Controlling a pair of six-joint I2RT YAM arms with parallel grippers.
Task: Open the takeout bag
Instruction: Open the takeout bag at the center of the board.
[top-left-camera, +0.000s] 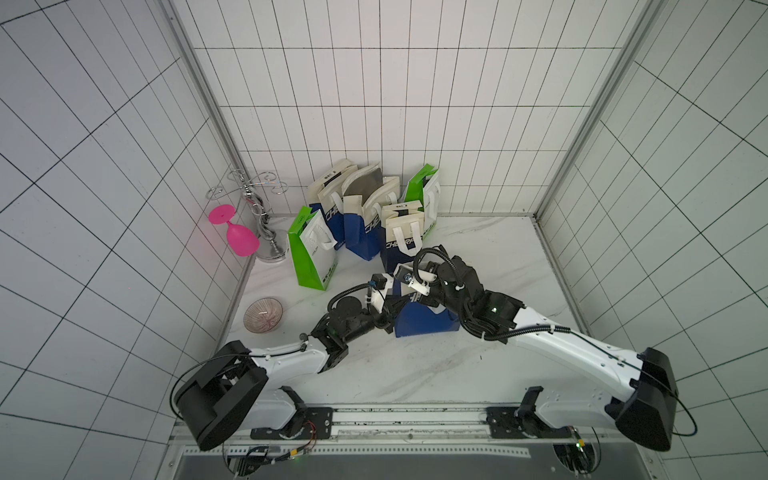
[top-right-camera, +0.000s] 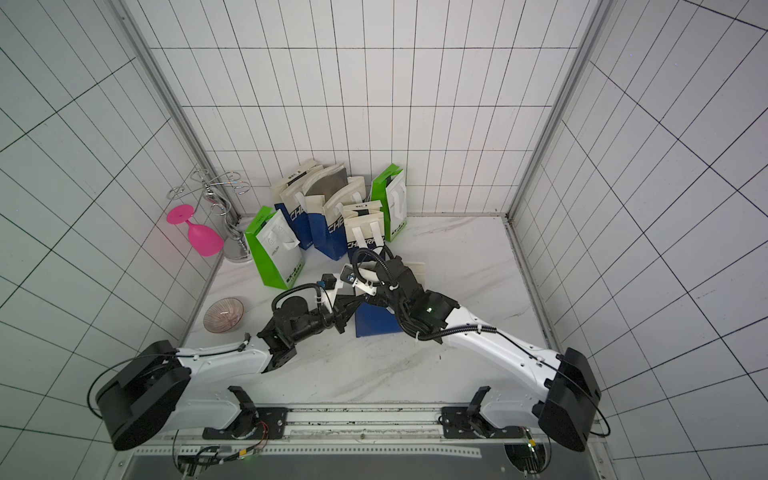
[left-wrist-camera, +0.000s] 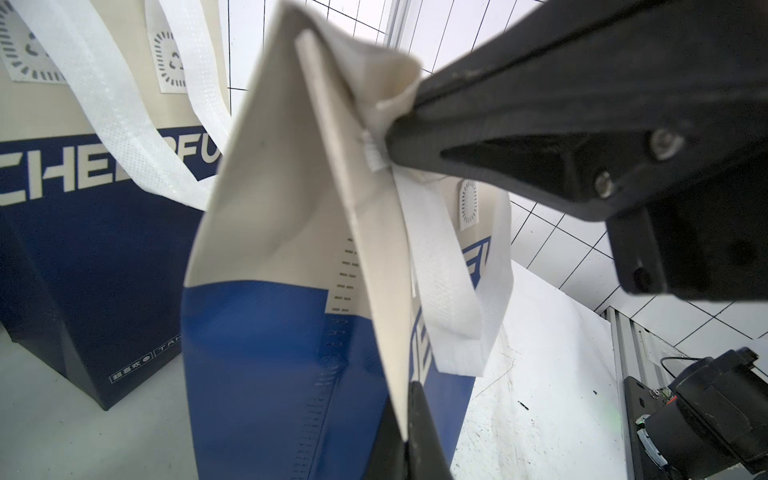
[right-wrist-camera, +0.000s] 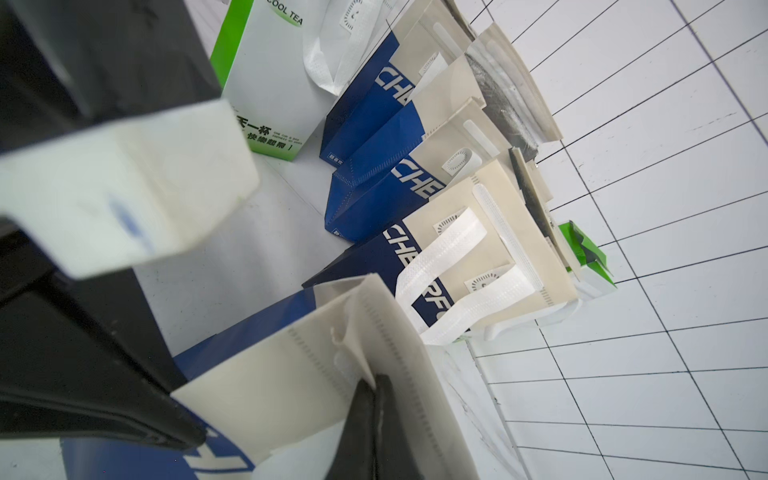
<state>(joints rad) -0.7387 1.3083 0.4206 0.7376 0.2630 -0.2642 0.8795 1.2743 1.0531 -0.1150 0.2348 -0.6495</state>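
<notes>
The blue-and-cream takeout bag (top-left-camera: 424, 326) stands near the middle of the table (top-left-camera: 415, 374), just in front of a cluster of similar bags (top-left-camera: 361, 237) by the back wall. The left gripper (left-wrist-camera: 409, 399) has its jaws pinching the bag's cream top edge, and the right gripper (right-wrist-camera: 376, 386) has its jaws pinching that same folded top from the opposite side. A ribbed bowl (top-left-camera: 263, 315) sits well apart, by the table's left edge.
</notes>
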